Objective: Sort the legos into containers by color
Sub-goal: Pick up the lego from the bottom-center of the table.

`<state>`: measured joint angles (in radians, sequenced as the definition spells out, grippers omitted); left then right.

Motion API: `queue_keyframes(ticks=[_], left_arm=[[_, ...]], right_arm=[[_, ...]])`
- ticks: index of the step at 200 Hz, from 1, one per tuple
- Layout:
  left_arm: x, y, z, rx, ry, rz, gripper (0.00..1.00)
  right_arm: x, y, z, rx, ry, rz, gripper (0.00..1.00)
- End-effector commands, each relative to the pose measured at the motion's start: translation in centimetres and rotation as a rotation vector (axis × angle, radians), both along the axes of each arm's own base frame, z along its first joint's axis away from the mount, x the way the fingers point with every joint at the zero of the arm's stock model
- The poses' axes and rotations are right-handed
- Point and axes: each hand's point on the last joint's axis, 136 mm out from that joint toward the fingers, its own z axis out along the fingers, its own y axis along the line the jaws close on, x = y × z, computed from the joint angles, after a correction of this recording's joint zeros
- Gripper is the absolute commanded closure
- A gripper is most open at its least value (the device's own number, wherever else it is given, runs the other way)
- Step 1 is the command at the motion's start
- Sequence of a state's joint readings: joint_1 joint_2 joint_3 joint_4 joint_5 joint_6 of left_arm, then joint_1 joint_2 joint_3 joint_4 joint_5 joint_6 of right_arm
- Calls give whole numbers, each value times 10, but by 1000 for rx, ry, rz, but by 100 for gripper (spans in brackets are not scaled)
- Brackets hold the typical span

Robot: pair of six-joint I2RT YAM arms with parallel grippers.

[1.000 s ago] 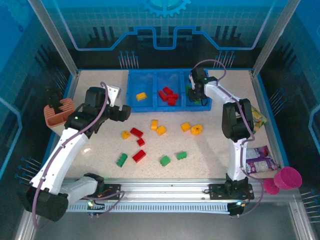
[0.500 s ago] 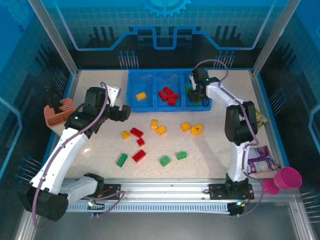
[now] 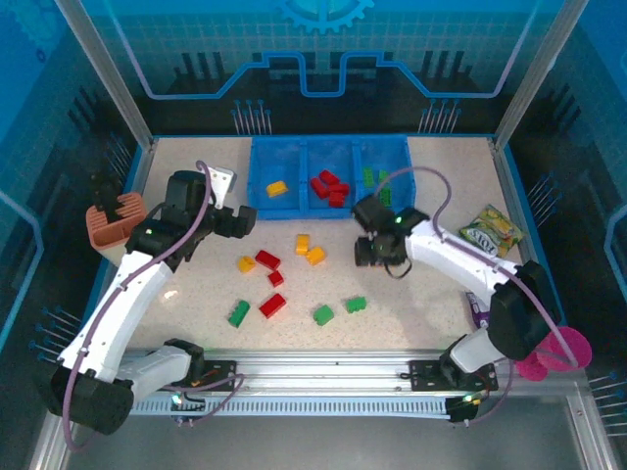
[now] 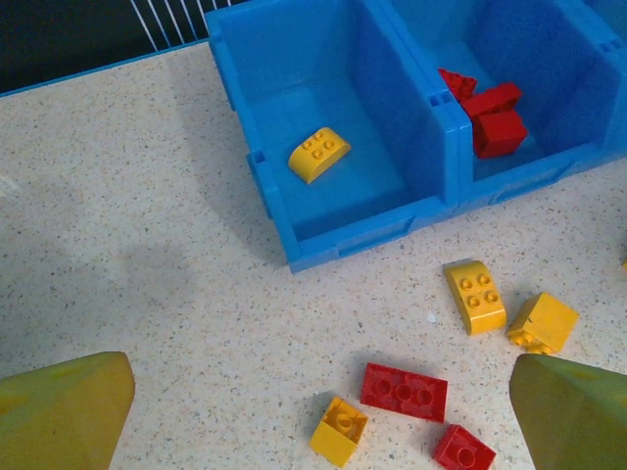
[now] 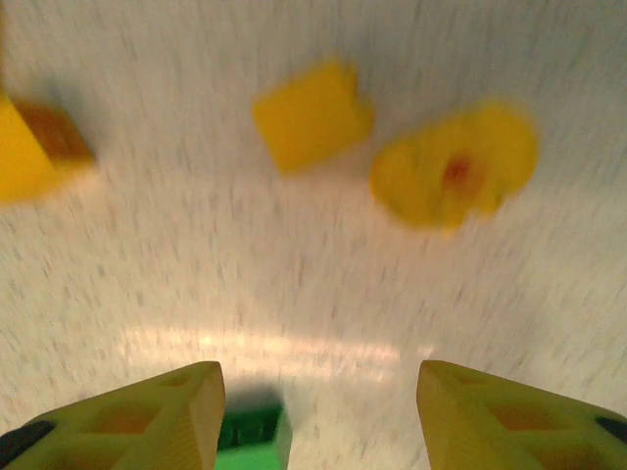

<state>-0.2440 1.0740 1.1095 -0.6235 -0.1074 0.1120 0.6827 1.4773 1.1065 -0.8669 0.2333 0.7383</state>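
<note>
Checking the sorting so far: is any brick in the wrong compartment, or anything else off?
Nothing stands out. The blue tray holds one yellow brick in its left compartment, red bricks in the middle and green bricks on the right, with no colours mixed. Other bricks lie loose on the table.

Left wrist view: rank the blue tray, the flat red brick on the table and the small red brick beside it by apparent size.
1. blue tray
2. flat red brick
3. small red brick

Loose legos amid open tabletop
</note>
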Motion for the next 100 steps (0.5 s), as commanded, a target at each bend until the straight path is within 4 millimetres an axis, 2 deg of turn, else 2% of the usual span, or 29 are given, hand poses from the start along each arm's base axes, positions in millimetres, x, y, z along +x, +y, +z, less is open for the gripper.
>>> queue_keyframes(ticks=[1,21,50,66,100], left_arm=[[-4,4,10,-4,-23,6,1],[-5,2,16,-27,-31,0,1],[-9,-1,24,-56,-55,-8,1],[-12,-2,29,-64,-68,-16,1],[-15,-1,40,-78,-95,-12,1]], right_arm=[[-30,4,9,66,-22,-205,44],[-47,8,11,82,-29,-229,43],[-70,17,-1,97,34,-268,43],[-76,23,-5,118,33,-297,44],[-80,22,11,165,-45,-500,41]])
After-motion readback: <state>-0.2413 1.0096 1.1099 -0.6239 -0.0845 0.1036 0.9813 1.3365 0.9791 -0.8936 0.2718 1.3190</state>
